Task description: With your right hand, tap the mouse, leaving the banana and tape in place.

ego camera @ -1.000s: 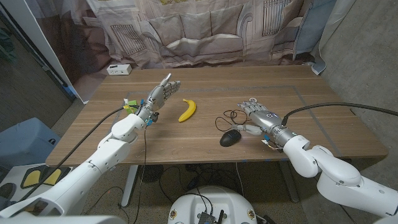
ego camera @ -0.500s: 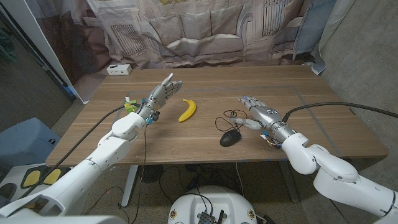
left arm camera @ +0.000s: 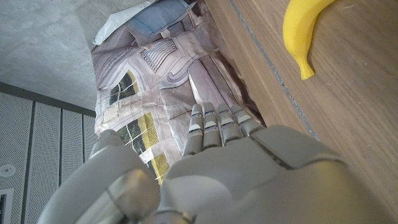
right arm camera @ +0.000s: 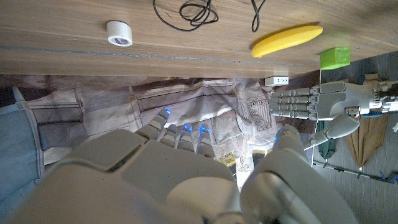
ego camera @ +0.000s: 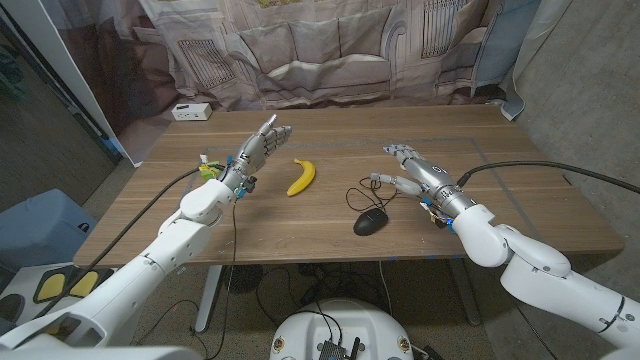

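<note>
The right hand (ego camera: 412, 172) floats with fingers spread and holding nothing just behind the black mouse (ego camera: 371, 221) near the desk's (ego camera: 520, 190) front edge, so the tap looks not yet done.

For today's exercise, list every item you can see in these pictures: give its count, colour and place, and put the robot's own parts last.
Mouse: one, black, near table edge, its cable coiled beside it.
Banana: one, yellow, mid-table.
Tape: one roll, white, on the table.
Block: one, green, by the left hand.
Power strip: one, white, far left corner.
Table: one, wooden.
Backdrop: one, printed sofa cloth, behind.
Left hand: raised, fingers extended, empty.
Right hand: open, above the table beyond the mouse.
</note>
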`<move>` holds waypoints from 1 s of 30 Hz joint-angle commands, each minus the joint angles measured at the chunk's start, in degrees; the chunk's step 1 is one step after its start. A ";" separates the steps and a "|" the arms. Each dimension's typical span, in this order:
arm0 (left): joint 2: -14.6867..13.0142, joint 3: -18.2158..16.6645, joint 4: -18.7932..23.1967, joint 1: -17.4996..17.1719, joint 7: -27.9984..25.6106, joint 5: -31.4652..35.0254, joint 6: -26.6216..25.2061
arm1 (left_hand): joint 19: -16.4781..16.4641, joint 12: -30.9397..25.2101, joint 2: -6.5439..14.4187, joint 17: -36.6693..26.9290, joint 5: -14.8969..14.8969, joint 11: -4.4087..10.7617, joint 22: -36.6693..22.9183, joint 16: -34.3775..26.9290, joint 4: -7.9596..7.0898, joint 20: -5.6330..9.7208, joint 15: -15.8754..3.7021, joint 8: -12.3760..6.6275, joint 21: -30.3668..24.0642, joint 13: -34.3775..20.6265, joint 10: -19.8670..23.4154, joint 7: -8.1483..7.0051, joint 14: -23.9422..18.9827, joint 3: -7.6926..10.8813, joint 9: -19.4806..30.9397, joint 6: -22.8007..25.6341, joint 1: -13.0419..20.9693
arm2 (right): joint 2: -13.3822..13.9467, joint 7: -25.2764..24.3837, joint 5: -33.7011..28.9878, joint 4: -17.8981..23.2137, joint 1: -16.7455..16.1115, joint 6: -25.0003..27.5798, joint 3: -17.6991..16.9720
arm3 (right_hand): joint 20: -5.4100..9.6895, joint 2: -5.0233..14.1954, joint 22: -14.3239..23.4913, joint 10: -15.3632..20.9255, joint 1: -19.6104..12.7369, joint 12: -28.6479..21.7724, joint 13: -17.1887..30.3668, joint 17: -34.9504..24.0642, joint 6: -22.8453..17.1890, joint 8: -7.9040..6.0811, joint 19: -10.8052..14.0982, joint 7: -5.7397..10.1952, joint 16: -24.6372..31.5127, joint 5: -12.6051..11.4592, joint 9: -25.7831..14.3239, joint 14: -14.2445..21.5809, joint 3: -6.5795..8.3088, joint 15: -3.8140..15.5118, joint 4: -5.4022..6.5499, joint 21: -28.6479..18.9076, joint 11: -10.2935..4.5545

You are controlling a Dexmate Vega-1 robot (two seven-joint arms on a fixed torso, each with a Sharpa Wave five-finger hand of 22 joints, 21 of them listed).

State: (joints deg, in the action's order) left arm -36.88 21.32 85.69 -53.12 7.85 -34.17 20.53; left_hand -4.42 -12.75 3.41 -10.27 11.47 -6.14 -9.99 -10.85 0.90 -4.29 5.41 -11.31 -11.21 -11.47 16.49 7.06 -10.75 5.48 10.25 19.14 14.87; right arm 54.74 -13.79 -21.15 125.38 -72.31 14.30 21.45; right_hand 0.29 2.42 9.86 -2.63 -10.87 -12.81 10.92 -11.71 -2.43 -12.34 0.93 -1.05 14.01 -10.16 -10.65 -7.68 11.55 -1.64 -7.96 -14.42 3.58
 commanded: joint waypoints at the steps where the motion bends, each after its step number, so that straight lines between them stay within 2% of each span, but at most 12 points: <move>1: 0.84 -0.21 -0.56 -0.17 -0.83 0.40 1.19 | -0.21 0.03 0.28 -0.08 -0.20 0.05 -0.30 -0.16 0.34 -0.25 -0.23 -0.02 -0.26 -0.10 0.60 0.20 -0.50 0.13 0.15 0.09 0.12 | -2.80 -2.37 9.02 -4.40 1.10 -8.35 -2.56 | -0.04 -0.54 0.00 0.75 -0.37 -0.47 0.15 0.08 -1.01 -0.56 0.90 -0.07 0.31 -0.22 -0.04 0.50 0.00 -0.03 -0.14 -0.29 0.20; 9: 1.54 0.32 -1.30 0.70 0.02 0.00 1.06 | -0.25 0.08 0.27 -0.08 -0.21 0.11 -0.30 -0.14 0.39 -0.25 -0.21 0.02 -0.26 -0.10 0.52 0.15 -0.51 0.11 0.15 0.10 0.13 | -3.91 -2.61 11.59 -6.39 2.51 -11.90 -3.18 | 0.87 -0.65 -0.04 1.86 -0.71 -0.57 0.11 0.20 -2.10 -0.56 2.78 -0.36 0.38 -0.25 -0.02 1.73 0.05 0.17 -0.26 -0.44 0.02; 14: 1.67 0.60 -1.32 1.32 0.33 0.33 1.17 | -0.28 0.07 0.27 -0.08 -0.22 0.13 -0.30 -0.14 0.42 -0.27 -0.24 0.03 -0.26 -0.10 0.56 0.18 -0.53 0.10 0.15 0.15 0.13 | -5.04 -2.07 14.49 -9.04 3.86 -15.45 -3.45 | 1.28 -0.56 -0.06 1.43 -0.94 -0.25 0.11 0.24 -2.26 -0.44 3.77 -0.59 0.06 -0.27 -0.03 1.37 0.14 -0.06 -0.31 -0.58 0.30; 25: 2.76 1.18 -2.04 2.38 0.21 0.75 1.52 | -0.27 0.09 0.26 -0.08 -0.24 0.19 -0.29 -0.13 0.49 -0.23 -0.31 0.08 -0.24 -0.10 0.57 0.12 -0.59 0.08 0.15 0.16 0.13 | -6.97 0.28 21.05 -14.58 6.32 -22.04 -3.93 | 1.10 -0.78 -0.11 3.52 -1.38 -0.66 0.11 0.28 -3.10 -0.24 5.41 -1.34 0.22 -0.26 -0.04 3.09 0.14 -0.21 -0.43 -0.39 1.17; 29: 3.07 1.40 -2.10 2.66 -0.21 1.11 1.42 | -0.17 0.07 0.26 -0.08 -0.24 0.21 -0.29 -0.12 0.51 -0.18 -0.30 0.08 -0.19 -0.10 0.64 0.09 -0.59 0.08 0.15 0.20 0.13 | -7.68 2.40 24.90 -16.86 7.46 -24.03 -4.06 | 1.04 -0.85 -0.12 3.84 -1.41 -0.70 0.11 0.28 -3.44 -0.28 5.50 -1.51 0.16 -0.25 -0.04 3.19 0.11 -0.30 -0.42 -0.28 1.14; 30: 3.14 1.45 -1.91 2.64 -0.72 1.49 1.36 | -0.06 0.08 0.26 -0.08 -0.24 0.16 -0.29 -0.11 0.52 -0.17 -0.30 0.09 -0.15 -0.10 0.62 0.10 -0.59 0.08 0.15 0.19 0.13 | -8.43 3.67 27.46 -18.47 7.96 -25.85 -4.09 | 1.01 -0.86 -0.12 3.90 -1.41 -0.70 0.11 0.28 -3.48 -0.28 5.45 -1.54 0.14 -0.25 -0.04 3.18 0.10 -0.32 -0.42 -0.23 1.13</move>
State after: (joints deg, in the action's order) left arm -34.62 22.19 84.05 -51.30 7.99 -33.55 21.85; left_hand -4.42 -12.75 3.40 -10.26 11.47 -5.92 -9.98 -10.85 1.04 -4.29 5.10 -11.31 -11.21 -11.48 16.71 7.06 -11.06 5.32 10.25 19.14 14.87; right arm 48.63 -14.37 -3.19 113.00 -66.97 -4.34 17.81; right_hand 1.33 1.67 9.58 0.75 -11.63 -13.14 10.93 -11.45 -5.24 -12.33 6.07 -2.44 14.01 -10.16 -10.66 -4.60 11.55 -2.05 -7.96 -14.64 4.71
